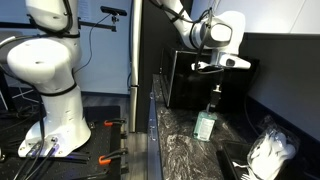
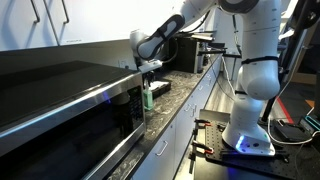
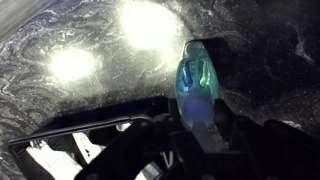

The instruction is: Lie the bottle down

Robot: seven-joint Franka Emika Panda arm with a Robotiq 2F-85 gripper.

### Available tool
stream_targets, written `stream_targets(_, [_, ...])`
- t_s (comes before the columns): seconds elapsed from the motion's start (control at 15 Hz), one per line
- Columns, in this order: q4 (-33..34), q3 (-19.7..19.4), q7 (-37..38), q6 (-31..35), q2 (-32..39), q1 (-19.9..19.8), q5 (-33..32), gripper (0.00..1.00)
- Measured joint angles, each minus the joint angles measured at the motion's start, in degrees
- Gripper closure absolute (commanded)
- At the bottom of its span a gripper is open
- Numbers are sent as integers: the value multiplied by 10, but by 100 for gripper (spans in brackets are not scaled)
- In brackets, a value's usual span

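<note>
Nearest in an exterior view, at the bench's [image 1: 175,150] near corner by the wall, lies a crumpled white bag [image 1: 272,150], well apart from the work. Farther along, about midway between the long edges, the bottle [image 1: 205,124] stands upright on the dark marbled top. It is green, translucent and narrow-necked, with liquid showing through.

The end effector [image 1: 214,95] hangs straight over it, and in the wrist view the fingers sit on either side of the bottle's [image 3: 197,85] upper part. Whether they are pinching it or just flanking it I cannot tell. Beyond it, toward the far end, a black appliance [image 1: 185,78] stands on the bench, near the bottle.

The bottle looks like light, stiff plastic, smooth and likely slippery. It is also tall on a small foot, so it should tip readily. A hold high on the neck or shoulder would give leverage for tipping it over; lower it gently along the free length of the bench — a flattened body is unlikely to roll once it is down.
</note>
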Motion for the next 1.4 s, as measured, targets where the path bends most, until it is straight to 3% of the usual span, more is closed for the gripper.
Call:
stream_targets(0.07, [0,0,0,5,0,0,3,93])
stream_targets(0.33, [-6,-1,0,50,-1,-1,45,92])
stream_targets(0.6, [-34,-3,-2,131,-15,-3,159,92])
stream_targets(0.93, [-119,-9,-20,236,-44,-17,293,92])
stream_targets(1.4, [-231,-12,-105,320,-106,-32,474,92])
